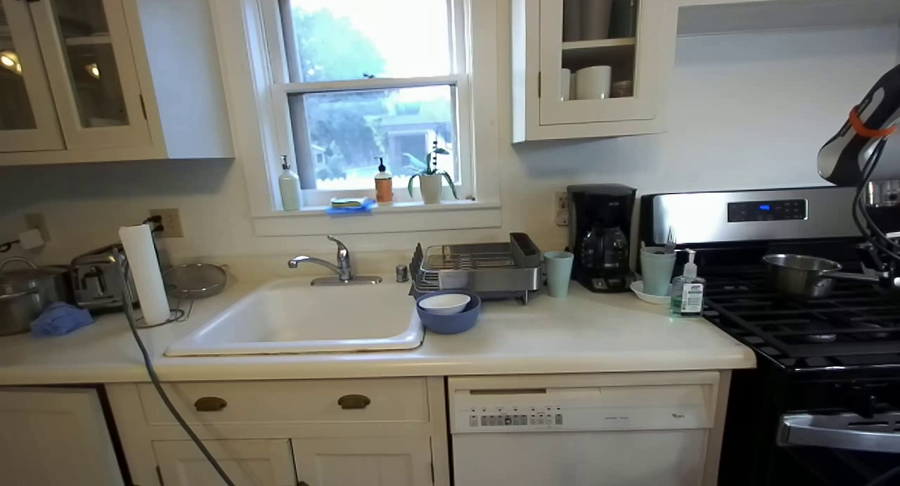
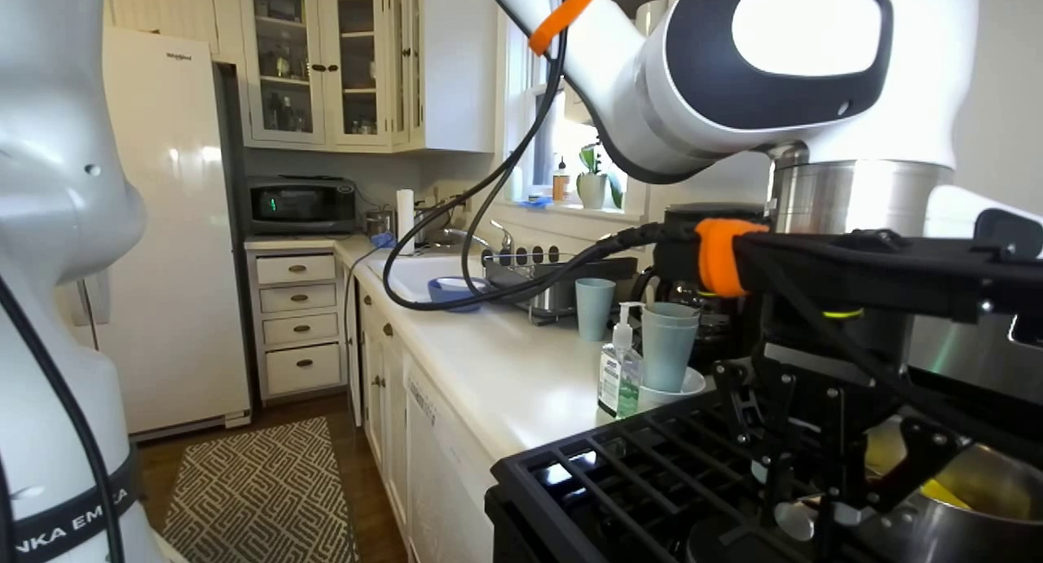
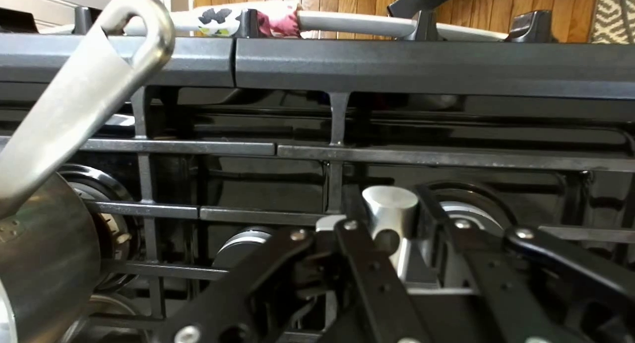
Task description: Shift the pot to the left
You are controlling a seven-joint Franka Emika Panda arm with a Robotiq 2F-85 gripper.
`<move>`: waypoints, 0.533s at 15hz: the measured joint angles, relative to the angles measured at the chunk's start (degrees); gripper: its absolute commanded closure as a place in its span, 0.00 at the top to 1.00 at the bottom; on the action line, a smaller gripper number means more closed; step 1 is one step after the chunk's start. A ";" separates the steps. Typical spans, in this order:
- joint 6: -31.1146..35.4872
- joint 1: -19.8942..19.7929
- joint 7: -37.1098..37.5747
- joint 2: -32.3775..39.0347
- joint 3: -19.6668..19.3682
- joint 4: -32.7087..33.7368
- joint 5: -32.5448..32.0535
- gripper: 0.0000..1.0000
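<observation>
Pot (image 1: pixel 801 283) sitting on the stove (image 1: pixel 780 340) in an exterior view, pump bottle (image 1: pixel 688 294) right beside it, gripper (image 2: pixel 796 516) pretty low over the stove in an exterior view, jaws pinched on the pot's handle (image 3: pixel 392 200) in the wrist view, another pot (image 3: pixel 47 263) on the stove too

Facing sink (image 1: pixel 295 331): faucet (image 1: pixel 342 266) behind at 1 o'clock; paper towel roll (image 1: pixel 146 275) at 10; dish rack (image 1: pixel 499 282) at 2; bowl (image 1: pixel 450 323) at 3, second bowl (image 1: pixel 445 303) inside. Potted plant (image 1: pixel 430 188) on windowsill (image 1: pixel 467 207), dish rack's 11 o'clock. Cup (image 1: pixel 559 275) at dish rack's 3, coffee maker (image 1: pixel 602 236) at cup's 2. Stacked cups (image 1: pixel 657 273) on saucer (image 1: pixel 648 298), coffee maker's 4 o'clock; pump bottle (image 1: pixel 688 294) at cups' 4. Stove (image 1: pixel 689 219) at counter's (image 1: pixel 562 338) 3 o'clock; pot (image 1: pixel 798 280) on grate (image 1: pixel 745 310), handle (image 1: pixel 854 275) toward 3.
</observation>
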 measured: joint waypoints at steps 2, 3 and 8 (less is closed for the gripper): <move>0.00 0.01 0.00 0.00 -0.03 -0.01 0.00 0.07; 0.00 0.02 -0.01 0.00 -0.03 -0.02 -0.01 0.07; -0.04 0.88 -0.09 0.35 0.03 -0.26 2.12 0.07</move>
